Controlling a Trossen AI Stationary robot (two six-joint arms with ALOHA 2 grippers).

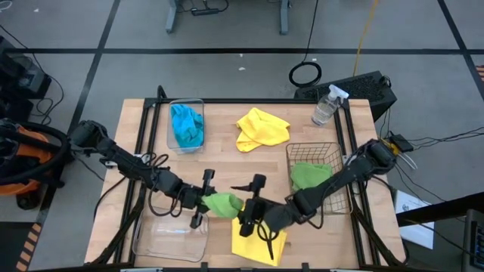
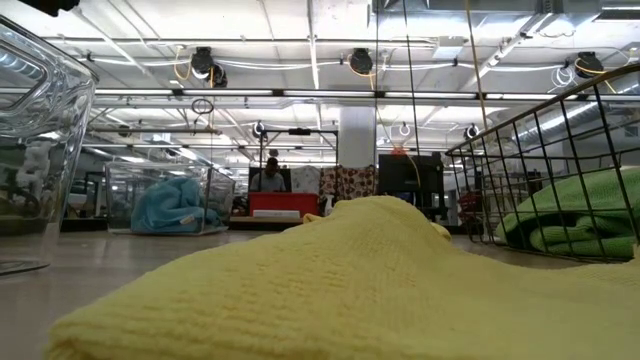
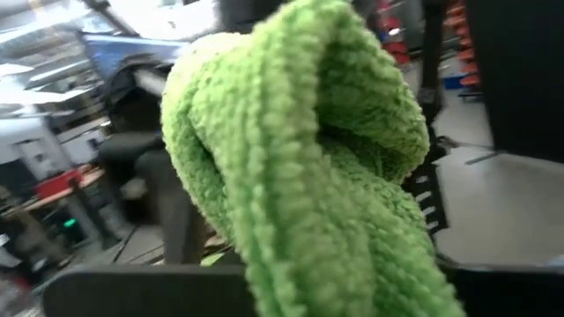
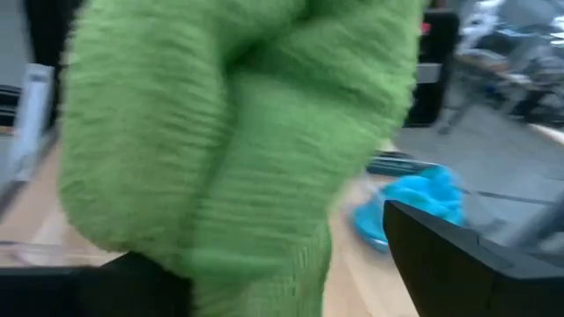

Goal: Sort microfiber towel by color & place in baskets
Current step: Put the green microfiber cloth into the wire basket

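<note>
The wooden table (image 1: 227, 162) carries a clear tub (image 1: 186, 125) at eleven o'clock, a yellow towel (image 1: 262, 128) at twelve, a spray bottle (image 1: 327, 106) at one, a wire basket (image 1: 318, 177) at three, another yellow towel (image 1: 257, 243) at six, and a second clear tub (image 1: 170, 238) at seven.

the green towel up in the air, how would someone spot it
Start at the near edge of the wooden table, where the two arms meet. A bunched green towel hangs there in the left claw, above the table, unlike the other green towel lying in the wire basket.

A towel (image 1: 223, 204) hangs between both pincers, above the table (image 1: 227, 128).
</note>
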